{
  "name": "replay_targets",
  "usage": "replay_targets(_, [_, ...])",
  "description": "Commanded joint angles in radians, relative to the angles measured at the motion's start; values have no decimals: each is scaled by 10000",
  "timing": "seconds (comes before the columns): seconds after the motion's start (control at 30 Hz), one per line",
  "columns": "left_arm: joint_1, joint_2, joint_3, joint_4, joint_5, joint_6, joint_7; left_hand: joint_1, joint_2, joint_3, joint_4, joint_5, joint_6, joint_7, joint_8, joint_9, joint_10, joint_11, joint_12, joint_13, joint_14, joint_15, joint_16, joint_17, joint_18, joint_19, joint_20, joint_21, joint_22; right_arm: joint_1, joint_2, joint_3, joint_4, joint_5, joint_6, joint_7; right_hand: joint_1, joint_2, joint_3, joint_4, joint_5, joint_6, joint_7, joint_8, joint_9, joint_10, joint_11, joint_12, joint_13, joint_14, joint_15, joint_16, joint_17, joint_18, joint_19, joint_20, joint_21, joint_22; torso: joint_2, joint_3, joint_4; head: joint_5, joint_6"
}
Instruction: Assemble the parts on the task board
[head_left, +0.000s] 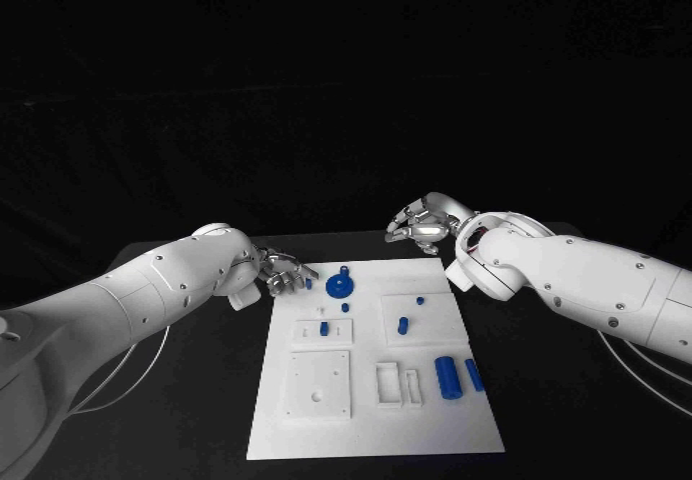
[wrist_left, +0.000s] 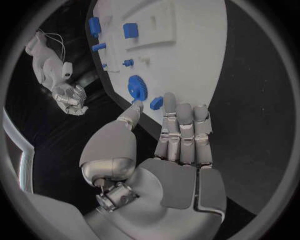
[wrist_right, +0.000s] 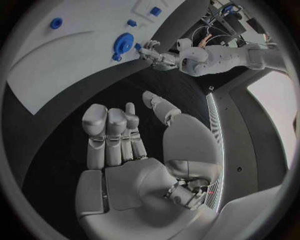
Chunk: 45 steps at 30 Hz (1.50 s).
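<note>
The task board (head_left: 433, 420) lies lengthwise in the middle of the black desk (head_left: 562, 400), its far end between the two hands. No writing or label can be read on it. Blue parts on it: one round gear (head_left: 339, 286) near the far left corner, a small block (head_left: 307, 283) just beside the gear at the board's left edge, a tiny peg (head_left: 420, 299) and a short pin (head_left: 404, 324) on a raised square toward the right edge, one small piece (head_left: 325, 328) on a raised plate near the left edge, and two cylinders (head_left: 449, 377) lying side by side near the right edge. White raised plates number at least four.

The left hand (head_left: 278, 272) sits at the board's far left corner, fingers (wrist_left: 185, 131) held straight and close together, tips next to the small block, thumb tip near the gear; it grips nothing.

The right hand (head_left: 423, 225) hovers past the board's far right corner over bare desk, fingers loosely curled, holding nothing.
</note>
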Motion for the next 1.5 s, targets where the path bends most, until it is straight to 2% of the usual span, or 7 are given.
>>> replay_targets(0.03, [-55,38,-20,-1,21,216,-25,4,148,2,-71,-14,64,-4,26,-9,-12,-45,14,8,37,-29,58,12,-156,62,-996,-14,13,-1,10,7,6,-16,101,51,-85,29,-34,-7,32,7,52,-42,14,-54,-1,-57,-14,-34,0,-55,-9,1524,-52,34,-29,-11,9,2,2,-3,0])
replay_targets(0.13, [-55,45,-20,-17,21,164,-33,10,279,-4,-84,-14,78,-7,29,-27,-5,-48,14,8,41,-33,74,20,-160,73,-1001,-10,25,-1,8,7,15,-16,99,54,-84,30,-34,-7,33,8,52,-42,15,-54,-2,-58,-15,-33,0,-56,-10,1524,-51,35,-30,-12,6,3,1,-1,-1])
replay_targets(0.27, [-55,39,-21,-24,21,192,-45,31,655,-2,-98,-21,81,-7,26,-64,-3,-48,9,5,35,-34,93,30,-168,74,-1006,-13,50,-1,-14,8,33,-24,87,54,-81,33,-32,-8,37,8,51,-42,16,-54,-2,-58,-16,-32,0,-58,-11,1524,-51,36,-32,-12,9,4,2,-18,3])
replay_targets(0.53, [-55,47,-21,-62,21,219,-20,170,862,-16,-257,-15,113,-13,46,-91,3,-53,12,8,27,-38,113,41,-179,62,-1009,-10,87,-1,-13,8,40,-24,77,57,-82,34,-33,-8,39,10,51,-42,18,-53,-2,-59,-18,-30,0,-61,-13,1524,-50,38,-35,-14,6,3,-6,-21,-7])
replay_targets(1.2, [-53,123,-22,-75,21,235,-147,216,896,-63,-364,-16,137,-21,55,-118,31,-61,24,13,58,-48,149,56,-182,93,-1019,9,115,-1,20,8,42,-26,107,49,-80,34,-36,-13,34,16,49,-42,26,-51,-3,-59,-24,-25,-1,-70,-18,1524,-47,43,-43,-17,1,6,0,-3,-12])
replay_targets(1.37, [-53,148,-22,-68,21,297,-158,329,982,-54,-506,-10,179,-39,74,-139,69,-80,38,18,107,-70,198,75,-174,144,-1040,40,146,-1,27,8,39,-27,112,49,-79,35,-36,-14,34,17,49,-41,27,-50,-4,-59,-26,-23,-2,-71,-19,1524,-46,44,-45,-17,2,5,-1,-1,-13])
replay_targets(1.5, [-52,155,-22,-55,21,338,-163,575,1154,25,-785,-2,245,-55,105,-166,93,-99,39,17,126,-86,226,87,-177,178,-1053,61,184,-1,25,8,39,-27,115,47,-80,35,-37,-14,34,18,49,-41,28,-49,-4,-58,-26,-22,-2,-72,-19,1524,-45,44,-45,-18,3,6,-10,6,-16])
